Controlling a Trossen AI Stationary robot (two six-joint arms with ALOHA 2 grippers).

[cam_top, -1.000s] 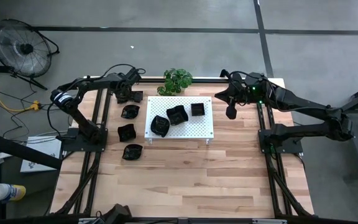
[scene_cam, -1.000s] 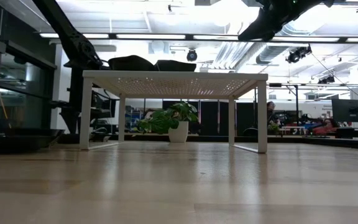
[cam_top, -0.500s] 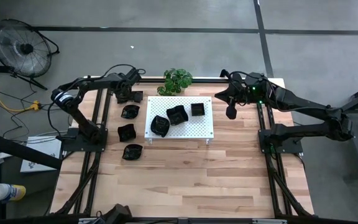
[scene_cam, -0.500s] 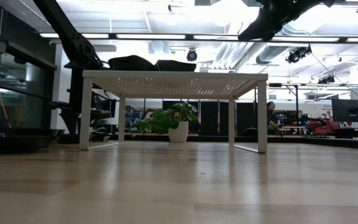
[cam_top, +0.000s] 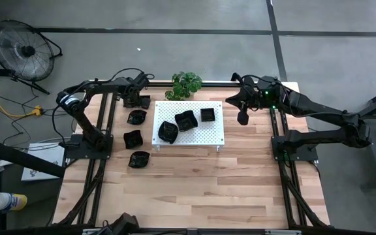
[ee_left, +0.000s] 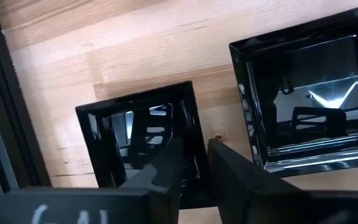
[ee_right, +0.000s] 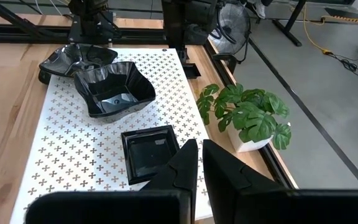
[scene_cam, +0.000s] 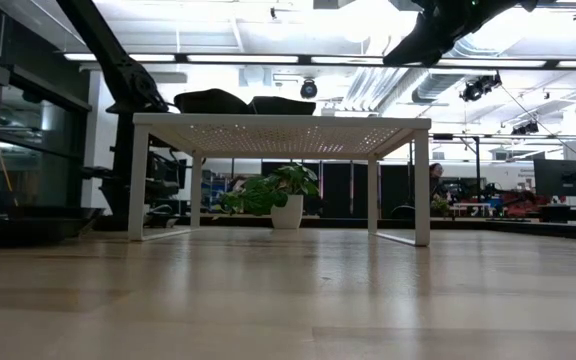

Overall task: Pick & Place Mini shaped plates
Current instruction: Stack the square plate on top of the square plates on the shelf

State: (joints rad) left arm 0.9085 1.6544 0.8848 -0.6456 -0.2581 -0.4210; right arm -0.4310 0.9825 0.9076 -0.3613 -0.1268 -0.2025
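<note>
Left jaws: the left gripper (ee_left: pixel 194 162) had its two fingers straddling the near wall of a small square plate (ee_left: pixel 138 140), one finger inside the dish and one outside; whether they were already pinching the wall could not be told.
Right jaws: the right gripper (ee_right: pixel 199 163) had its fingers nearly together, a thin gap between them, with nothing held.
Left gripper position: at the far left corner of the wooden table (cam_top: pixel 194 176), left of the potted plant (cam_top: pixel 187 84) and just beyond the white perforated board (cam_top: pixel 189 123).
Right gripper position: raised in the air off the board's right far corner, above the wood just right of the board.
Plates at the left gripper: two glossy black square dishes side by side on the wood, the straddled one and a larger square plate (ee_left: pixel 303 93) just beside it.
Plates on the board: a wavy-edged plate (ee_right: pixel 114 87) in the middle, a second wavy dish (ee_right: pixel 73 59) touching it on the left side, and a square dish (ee_right: pixel 151 152) near the right far corner.
Plates on the table left of the board: three black dishes in a loose column, the far one (cam_top: pixel 136 117), the middle one (cam_top: pixel 133 138) and the near one (cam_top: pixel 138 158), all apart from each other.
Low view: the board stood on four white legs, with dark plates showing above its top.
</note>
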